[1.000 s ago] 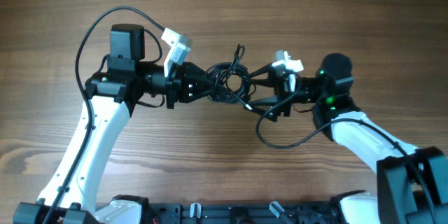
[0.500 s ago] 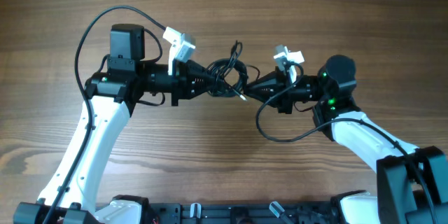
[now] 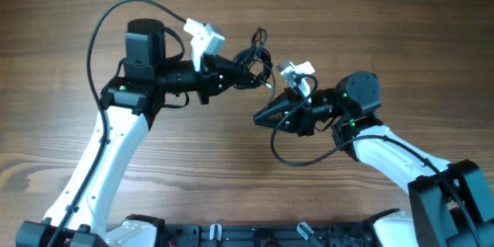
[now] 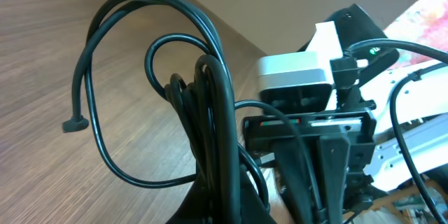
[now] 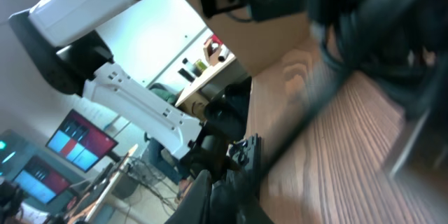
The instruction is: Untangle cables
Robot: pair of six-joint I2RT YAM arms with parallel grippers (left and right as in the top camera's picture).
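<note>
Several cables [image 3: 254, 65] gripped by left end effector [image 3: 235, 78], trailing rightward, right end effector [image 3: 262, 117] closed

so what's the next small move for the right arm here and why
Probably keep the right gripper shut and pull its strand away from the bundle. Its fingers look shut with a cable strand between them, and it sits apart from the bundle, nearer the robot's base. The left gripper holds that bundle clamped, so this second grip seems needed to pull strands apart.
</note>
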